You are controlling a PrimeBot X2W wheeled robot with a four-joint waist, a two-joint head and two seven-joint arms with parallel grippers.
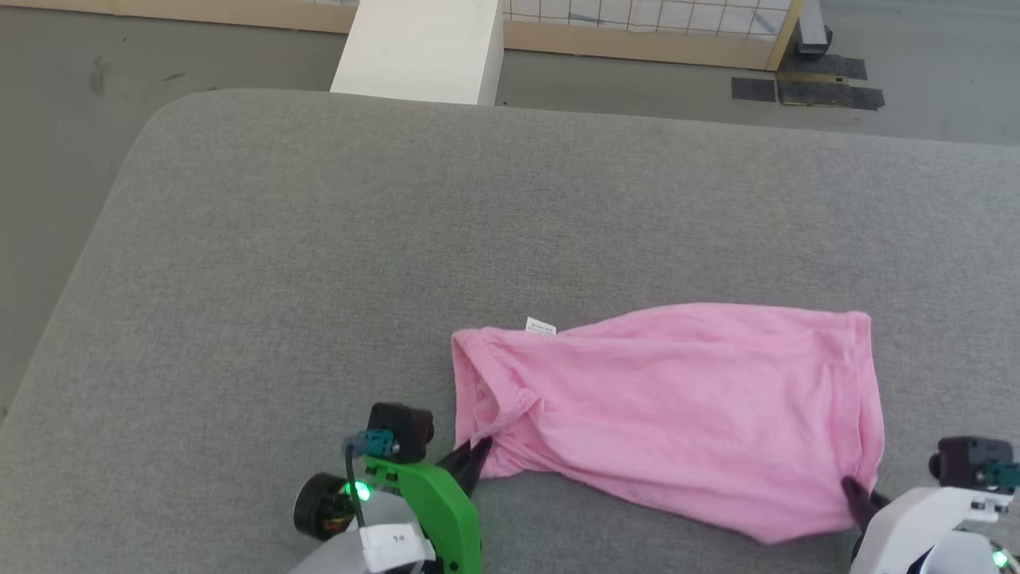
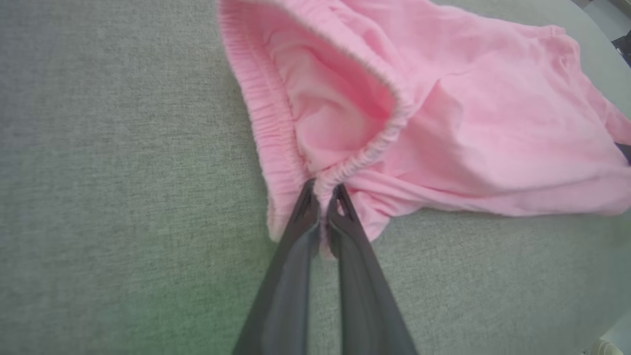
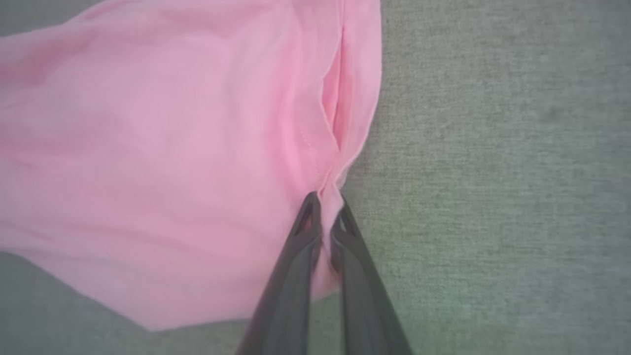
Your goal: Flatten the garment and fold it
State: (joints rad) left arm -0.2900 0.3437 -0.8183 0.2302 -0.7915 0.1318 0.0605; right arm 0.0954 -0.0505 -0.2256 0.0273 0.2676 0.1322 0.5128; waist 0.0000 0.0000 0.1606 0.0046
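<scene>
On pad (image 1: 319, 279): garment (image 1: 669, 414) between left claw (image 1: 481, 449) and right claw (image 1: 854, 486).

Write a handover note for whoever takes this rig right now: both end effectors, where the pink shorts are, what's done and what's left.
Pink shorts: lying on the grey cushion, elastic waistband toward the robot's left, hemmed leg edge toward its right, white label at the far edge.
Left end effector: shut on the waistband at its near corner.
Right end effector: shut on the leg edge at its near corner.
Done: both near corners gripped.
Left: fabric is creased and the waistband gapes open, so it probably needs pulling taut and smoothing, then folding. No fold made yet.
</scene>
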